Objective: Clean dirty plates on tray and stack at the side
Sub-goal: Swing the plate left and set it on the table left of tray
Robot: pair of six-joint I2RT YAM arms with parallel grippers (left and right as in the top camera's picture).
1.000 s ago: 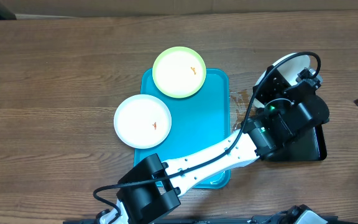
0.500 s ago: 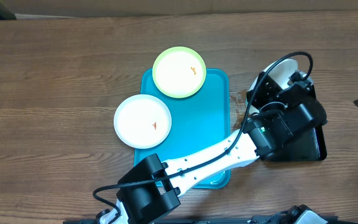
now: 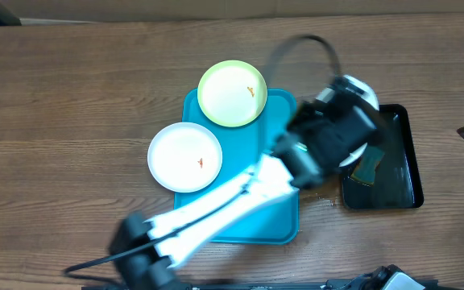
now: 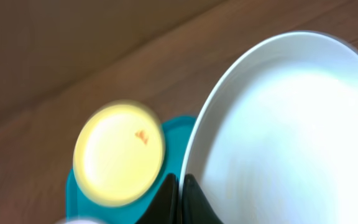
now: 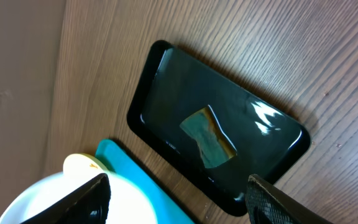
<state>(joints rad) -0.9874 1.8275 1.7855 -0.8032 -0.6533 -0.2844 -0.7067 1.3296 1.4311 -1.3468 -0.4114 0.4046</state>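
Held plate [image 4: 278,137]: lifted, rim apparently pinched in the left pincer [image 4: 180,186] (view blurred), between tray [image 3: 244,145] and black tray [image 3: 397,173]; we see no smear on it.
Green plate [image 3: 232,93], white plate [image 3: 185,156]: smeared, straddling the tray's rim.
Right pincer [image 5: 178,180]: spread, empty.
We judge this the carrying step. Next, lay the held plate flat on bare tabletop [image 3: 71,97].
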